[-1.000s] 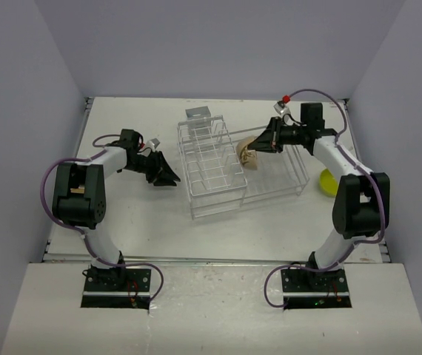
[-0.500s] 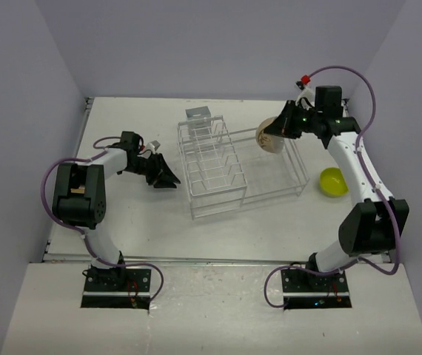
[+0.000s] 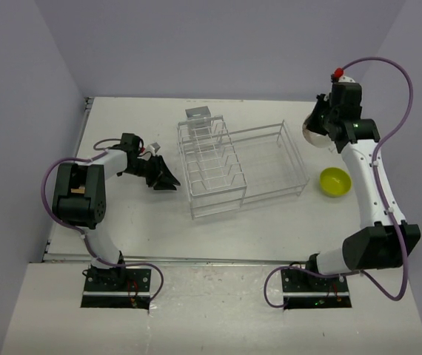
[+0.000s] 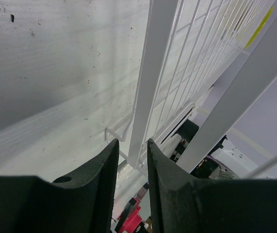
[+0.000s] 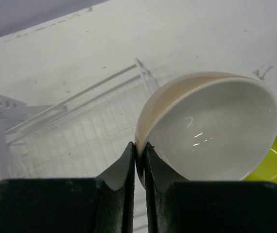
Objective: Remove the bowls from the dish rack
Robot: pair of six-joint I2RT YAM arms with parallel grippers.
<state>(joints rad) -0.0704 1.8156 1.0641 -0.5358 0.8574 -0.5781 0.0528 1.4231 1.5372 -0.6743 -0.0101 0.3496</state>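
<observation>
The white wire dish rack stands mid-table and holds no bowls that I can see. My right gripper is shut on the rim of a tan bowl with a white inside. It holds the bowl tilted in the air, past the rack's far right corner. In the right wrist view the fingers pinch the bowl's rim past the rack. A yellow-green bowl sits on the table right of the rack. My left gripper is low beside the rack's left side, jaws slightly apart and empty.
In the left wrist view the rack's wire side is just beyond my fingertips. The yellow-green bowl lies below and right of the held bowl. A small grey block sits behind the rack. Walls close the table's back and sides.
My right arm lifted the tan bowl out of the rack and carried it up and right, past the rack's far right corner. The left arm has not moved.
</observation>
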